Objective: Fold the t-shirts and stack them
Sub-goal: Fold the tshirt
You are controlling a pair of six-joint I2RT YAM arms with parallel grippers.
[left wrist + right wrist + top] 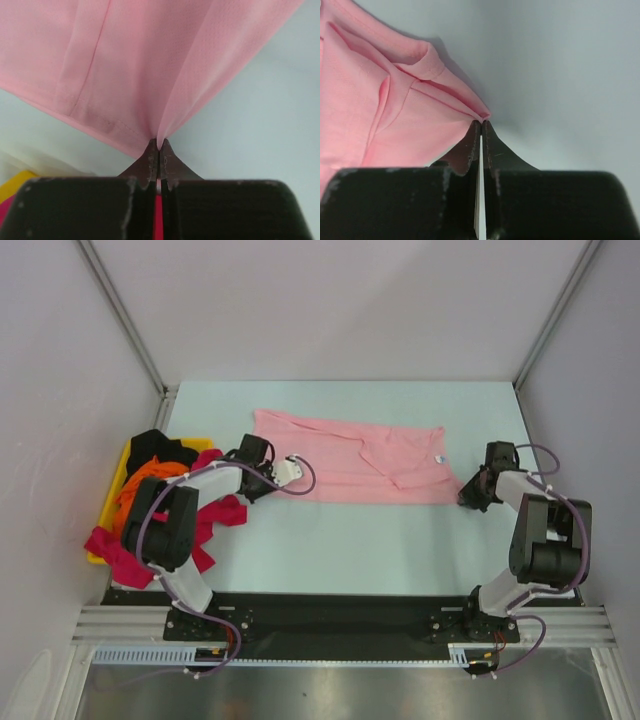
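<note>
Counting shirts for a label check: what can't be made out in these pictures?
Top external: how many piled shirts lie at the yellow tray; they overlap, and the left arm covers some.
Both wrist views: most of the pink t-shirt, cut off by frame edges.

**Top external:** fixed camera, high and behind the two arm bases, facing down and towards the far wall; it takes in the whole table (380, 550) from a distance.
**Left wrist:** rides behind the left gripper (159, 143), looking along its pinched fingers, very close on the left near edge of the light pink t-shirt (150, 60).
**Right wrist:** rides behind the right gripper (481, 122), equally close on the shirt's right near corner.
**Shared:** all three show the shirt and the pale tabletop; each wrist view covers only a small patch of the overhead scene
</note>
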